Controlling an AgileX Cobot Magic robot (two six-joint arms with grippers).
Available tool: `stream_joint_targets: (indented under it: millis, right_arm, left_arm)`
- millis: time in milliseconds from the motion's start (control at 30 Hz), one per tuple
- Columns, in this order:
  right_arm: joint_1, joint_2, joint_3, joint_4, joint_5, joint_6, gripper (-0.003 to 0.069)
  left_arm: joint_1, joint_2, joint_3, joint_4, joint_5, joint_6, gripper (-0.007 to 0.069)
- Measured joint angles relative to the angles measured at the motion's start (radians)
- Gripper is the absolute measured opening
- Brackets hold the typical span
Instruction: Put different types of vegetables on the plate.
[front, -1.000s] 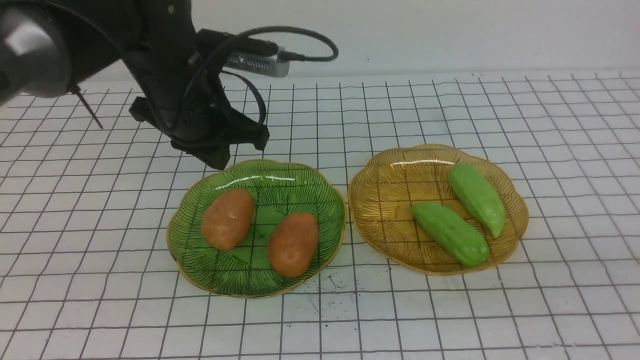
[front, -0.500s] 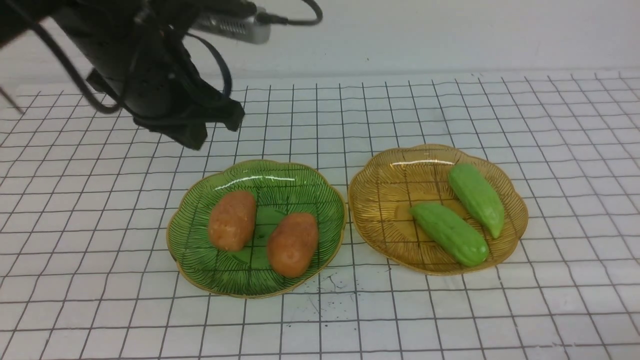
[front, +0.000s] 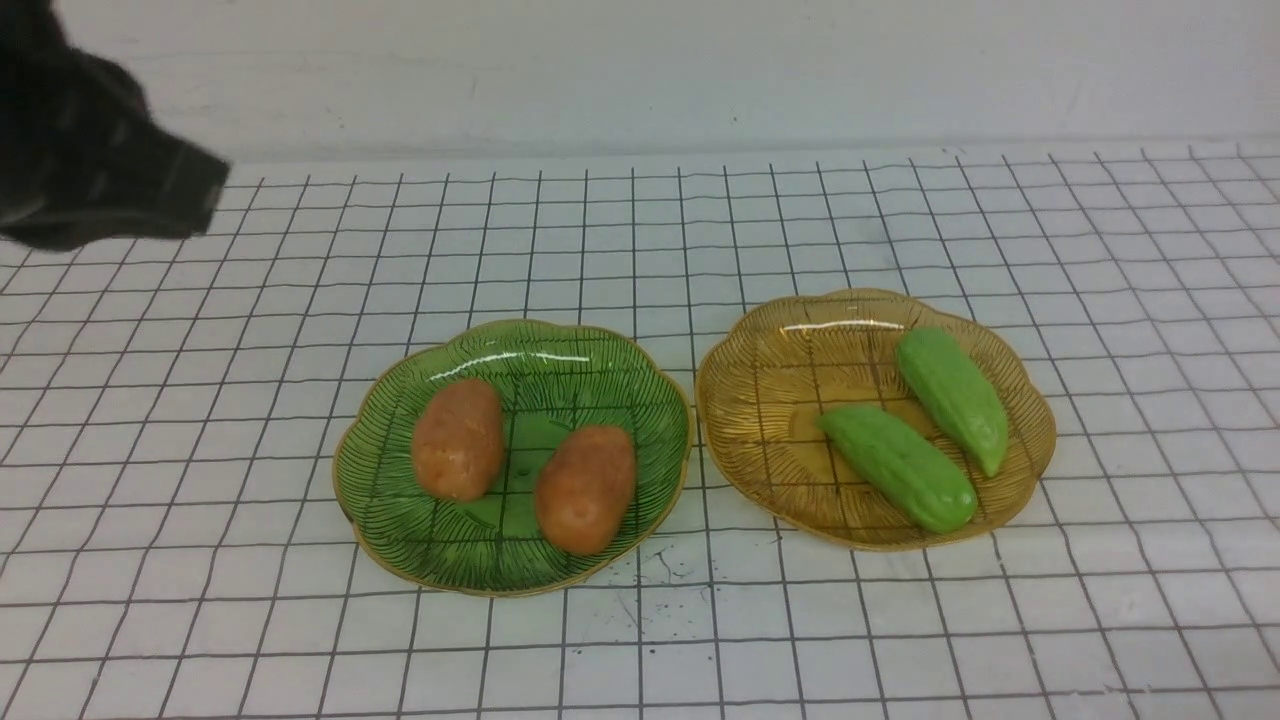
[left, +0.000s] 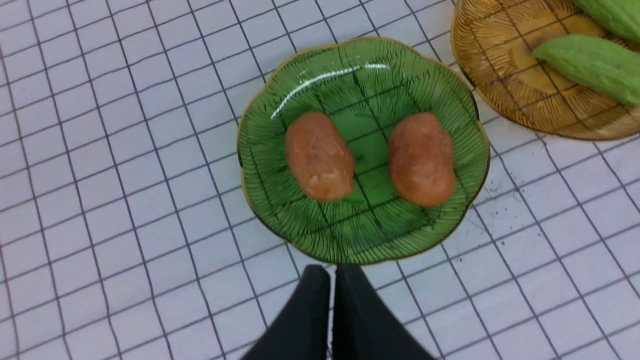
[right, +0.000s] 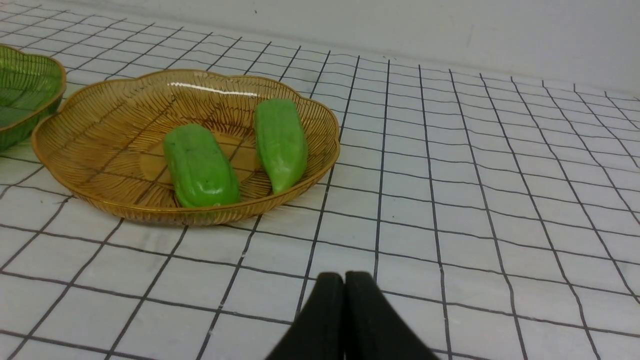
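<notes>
You are looking at a white gridded tabletop (front: 900, 640) bearing a green glass plate (front: 640, 370) holding two orange-brown potatoes (front: 458, 438) (front: 585, 487), beside an amber plate (front: 760, 400) holding two light-green gourds (front: 897, 467) (front: 952, 396). Your left gripper (left: 332, 280) and right gripper (right: 344, 285) are hanging pinched together, carrying nothing.

From the front we looked forward over both plates. Our left wrist camera faced down on the green plate (left: 260, 115); our right wrist camera sat low beside the amber plate (right: 100, 200), which all views shared.
</notes>
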Motion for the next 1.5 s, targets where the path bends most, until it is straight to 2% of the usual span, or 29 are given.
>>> stream_joint_targets:
  millis: [167, 367, 533, 800, 1033, 1200, 1367, 1500]
  right_arm:
    - [0.000, 0.000, 0.000, 0.002, 0.001, 0.000, -0.0015]
    - [0.000, 0.000, 0.000, 0.003, 0.004, 0.043, -0.0015]
    - [0.000, 0.000, 0.000, 0.004, 0.005, 0.046, -0.0015]
    - [-0.003, 0.000, 0.000, 0.004, 0.005, 0.049, -0.0015]
    - [-0.061, 0.000, 0.000, 0.004, 0.005, 0.049, -0.0015]
    - [-0.069, 0.000, 0.000, 0.004, 0.005, 0.049, -0.0015]
    - [-0.069, 0.000, 0.000, 0.004, 0.005, 0.049, -0.0015]
    - [-0.069, 0.000, 0.000, 0.004, 0.005, 0.049, -0.0015]
  left_arm:
    - [0.000, -0.229, 0.238, 0.000, 0.003, 0.000, -0.0008]
    - [0.000, -0.507, 0.576, -0.072, -0.019, 0.000, -0.0008]
    - [0.000, -0.613, 0.702, -0.098, -0.119, 0.000, -0.0008]
    - [0.000, -0.668, 0.753, -0.101, -0.217, -0.001, -0.0008]
    - [0.000, -0.668, 0.755, -0.101, -0.274, 0.000, -0.0008]
    - [0.000, -0.669, 0.755, -0.101, -0.425, 0.000, -0.0008]
    - [0.000, -0.669, 0.755, -0.134, -0.673, -0.001, -0.0008]
    - [0.000, -0.669, 0.755, -0.139, -0.709, -0.001, -0.0008]
